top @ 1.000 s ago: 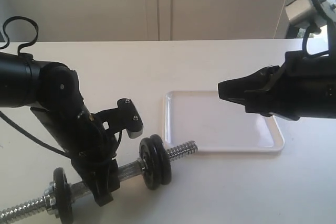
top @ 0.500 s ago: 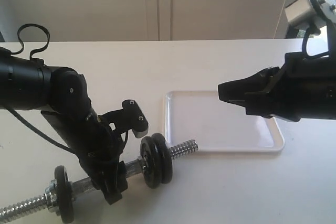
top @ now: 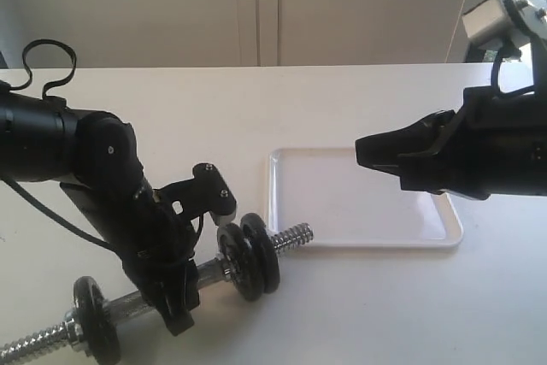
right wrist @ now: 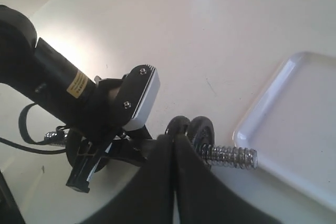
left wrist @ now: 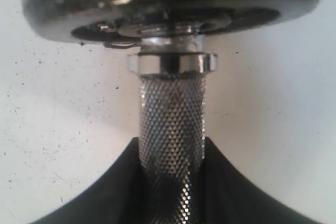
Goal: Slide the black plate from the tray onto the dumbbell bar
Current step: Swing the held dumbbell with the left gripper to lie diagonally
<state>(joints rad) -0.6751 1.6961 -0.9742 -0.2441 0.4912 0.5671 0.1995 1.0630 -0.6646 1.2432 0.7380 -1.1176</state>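
The dumbbell bar [top: 291,238] lies on the white table in front of the tray [top: 325,203], which holds nothing. My left gripper [top: 175,297] is shut on the bar's knurled middle [left wrist: 170,119]. Two black plates [top: 248,258] sit side by side on the bar's right half; the outer black plate [top: 261,252] stands next to the bare threaded end. Another disc [top: 94,318] is at the left end. My right gripper [top: 363,150] hovers shut above the tray with nothing in it, and its wrist view shows the plates [right wrist: 202,129] and the tray [right wrist: 299,124].
The left wrist camera housing [top: 218,198] sticks out just behind the bar. A white wall runs along the table's far edge. The bar's left threaded end [top: 30,344] reaches the bottom left corner of the exterior view.
The bar and my left gripper have shifted a little to the left, drawing the threaded end back from the tray's rim. My right gripper has stayed put.
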